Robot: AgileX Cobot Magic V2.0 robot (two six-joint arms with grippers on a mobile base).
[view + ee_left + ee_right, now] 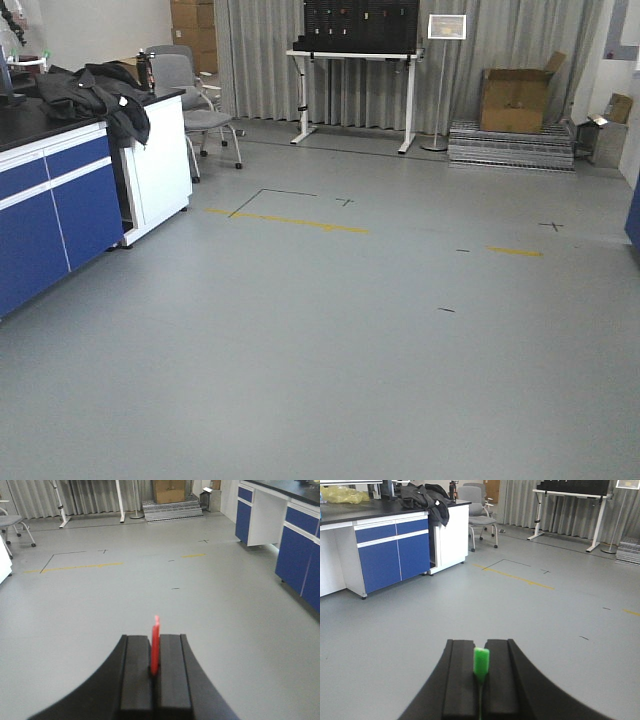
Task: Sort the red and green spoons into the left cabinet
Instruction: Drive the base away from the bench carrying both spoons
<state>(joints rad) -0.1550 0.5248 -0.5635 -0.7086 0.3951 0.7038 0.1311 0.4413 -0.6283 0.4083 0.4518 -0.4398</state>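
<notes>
The left gripper (155, 639) is clamped on the slim bright red plastic spoon (155, 652). The spoon stands edge-on between the black pads, its tip poking out toward the yellow tape line (75, 567) on the grey floor (235, 630). The right gripper (480, 645) pinches the slim bright green plastic spoon (481, 661) likewise, its stub end pointing toward that same yellow tape line, well short of it.

One red spoon (155, 647), one green spoon (481, 661), two grey chairs (185, 85) (168, 50).
</notes>
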